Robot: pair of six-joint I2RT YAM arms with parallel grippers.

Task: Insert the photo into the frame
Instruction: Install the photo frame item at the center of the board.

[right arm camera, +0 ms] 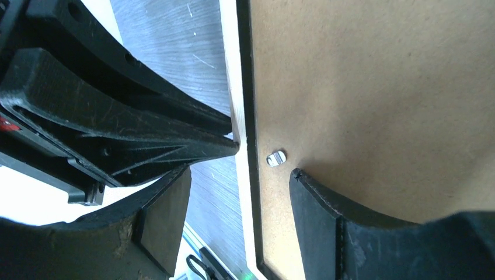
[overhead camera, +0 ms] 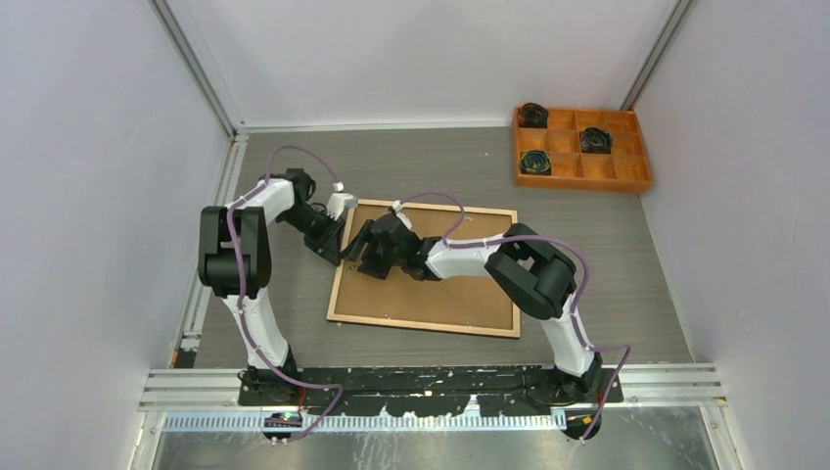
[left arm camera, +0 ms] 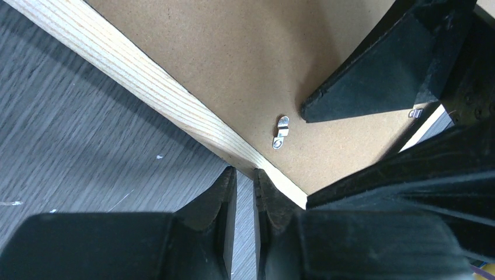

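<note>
Grey wood-grain table [overhead camera: 607, 264], boxed in by pale walls [overhead camera: 88, 147] and aluminium rails [overhead camera: 210, 90], carries the frame [left arm camera: 146, 87] back side up at its centre, with a brown hardboard backing panel [overhead camera: 460, 289] filling the opening. The photo shows in no view; whether it lies under the panel cannot be told. At nine o'clock of the frame, the left gripper [left arm camera: 244, 184] meets the outer side of the light wood rim. Its jaws are drawn almost together, with only a sliver of tabletop between them and nothing held. Just inside that rim, a small silver turn clip [left arm camera: 281, 132] lies on the panel. At three o'clock of the left gripper and crowding it, the right gripper [right arm camera: 233, 204] straddles the same rim with jaws spread wide. One finger [right arm camera: 327, 216] points its tip at the panel beside the clip; the other hangs over the table outside the frame. The right arm [overhead camera: 489, 257] stretches across the upper part of the panel, hiding some of it from above. At two o'clock of the table, well apart from the frame, an orange compartment tray [overhead camera: 584, 182] sits near the back wall, with dark coiled items [overhead camera: 535, 163] in three of its compartments.
</note>
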